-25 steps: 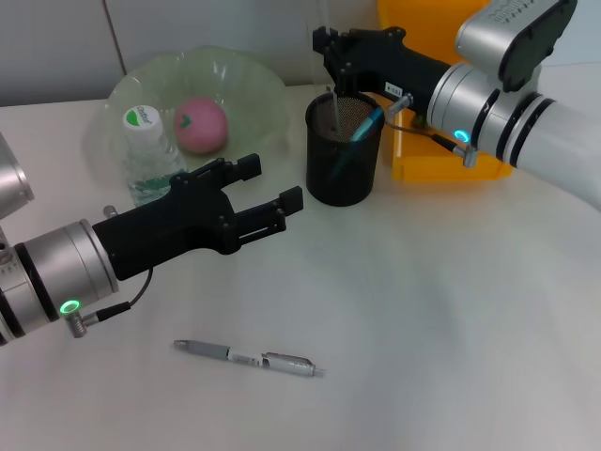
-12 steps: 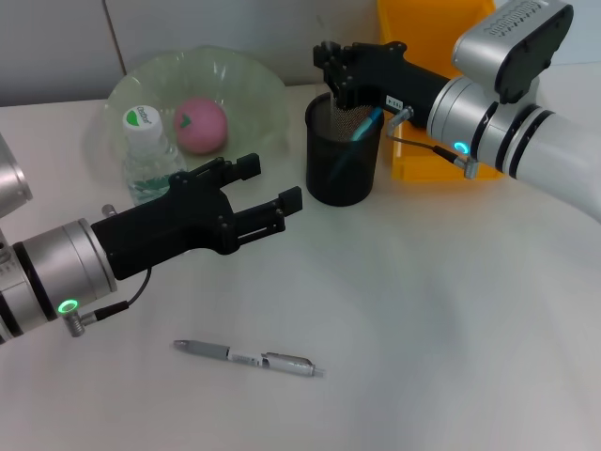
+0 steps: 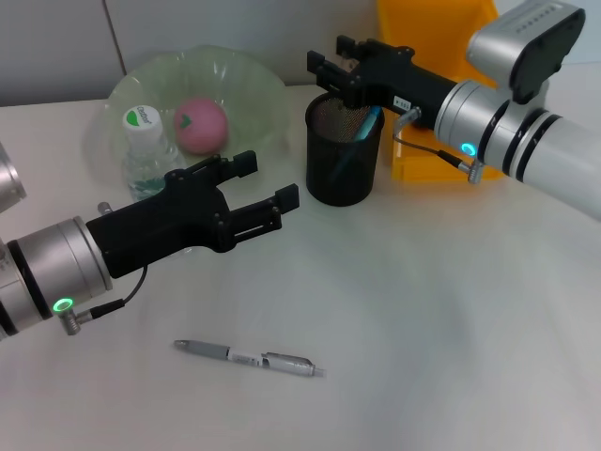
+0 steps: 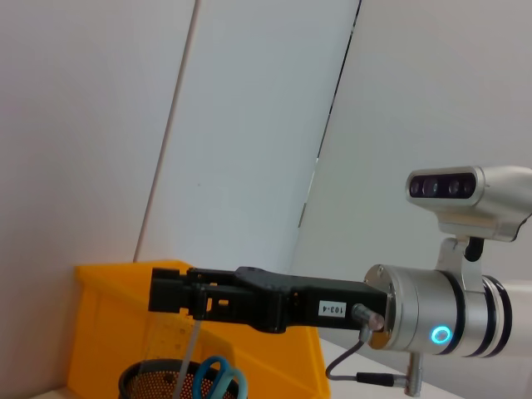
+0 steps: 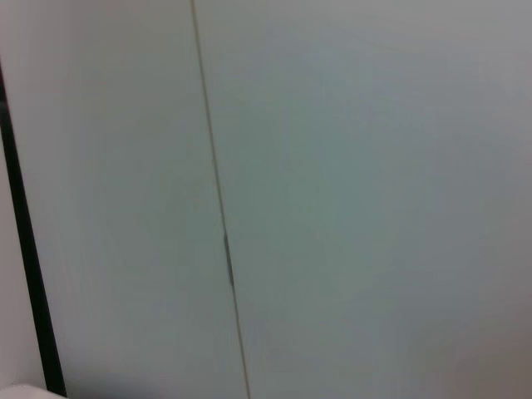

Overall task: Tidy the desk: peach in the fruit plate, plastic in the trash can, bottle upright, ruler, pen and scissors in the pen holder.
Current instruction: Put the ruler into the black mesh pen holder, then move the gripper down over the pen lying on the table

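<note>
My right gripper (image 3: 329,58) hovers just over the black mesh pen holder (image 3: 343,178), jaws apart. In the left wrist view a clear ruler (image 4: 189,357) stands in the pen holder (image 4: 154,381) right under that gripper (image 4: 170,297), beside the blue-handled scissors (image 4: 218,374), which also show in the head view (image 3: 366,127). A silver pen (image 3: 249,358) lies on the desk near the front. My left gripper (image 3: 270,183) is open and empty, held above the desk left of the holder. The pink peach (image 3: 200,124) lies in the clear fruit plate (image 3: 258,80). The bottle (image 3: 146,155) stands upright.
A yellow bin (image 3: 427,160) stands right behind the pen holder and also shows in the left wrist view (image 4: 100,324). The right wrist view shows only a grey wall. No plastic scrap is in view.
My right gripper's fingers have spread apart over the pen holder and it has shifted slightly. The left arm has barely moved. The pen has not moved.
</note>
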Robot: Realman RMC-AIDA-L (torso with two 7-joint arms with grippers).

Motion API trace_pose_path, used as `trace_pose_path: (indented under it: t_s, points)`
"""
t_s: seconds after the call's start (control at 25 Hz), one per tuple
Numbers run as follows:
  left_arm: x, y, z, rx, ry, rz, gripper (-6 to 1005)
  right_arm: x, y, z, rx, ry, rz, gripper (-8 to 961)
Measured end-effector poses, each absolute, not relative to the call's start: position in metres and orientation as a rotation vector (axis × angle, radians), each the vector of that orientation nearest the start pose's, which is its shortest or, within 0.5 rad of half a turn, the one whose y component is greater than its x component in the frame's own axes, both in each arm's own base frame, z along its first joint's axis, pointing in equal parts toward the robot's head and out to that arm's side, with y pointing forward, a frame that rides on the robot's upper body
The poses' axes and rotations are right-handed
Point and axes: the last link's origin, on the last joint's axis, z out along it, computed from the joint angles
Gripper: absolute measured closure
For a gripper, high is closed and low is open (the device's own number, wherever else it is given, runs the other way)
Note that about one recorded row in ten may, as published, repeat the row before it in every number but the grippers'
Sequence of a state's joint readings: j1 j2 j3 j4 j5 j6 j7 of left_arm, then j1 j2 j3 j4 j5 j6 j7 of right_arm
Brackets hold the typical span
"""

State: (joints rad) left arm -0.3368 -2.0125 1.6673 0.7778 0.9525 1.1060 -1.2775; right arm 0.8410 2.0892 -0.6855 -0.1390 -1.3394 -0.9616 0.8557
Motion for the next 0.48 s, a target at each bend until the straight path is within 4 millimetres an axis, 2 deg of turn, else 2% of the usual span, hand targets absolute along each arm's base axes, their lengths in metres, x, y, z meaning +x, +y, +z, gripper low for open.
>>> trace_pose_path:
  t_s: [0.04,0.12,0.48]
  points:
    - [-0.212,0.322,-0.046,-2.546,-0.610,-1.001,187,0.209,0.431,-0.045,-2.166,0.610,0.836,606]
    - [-0.212,0.322,-0.045,-2.545,-0.610,-1.000,186,0.211,0.429,-0.042,-2.162,0.623,0.860,359]
    - [-0.215,0.322,-0.041,-2.552,-0.602,-0.995,187,0.220,0.416,-0.024,-2.142,0.635,0.987,216]
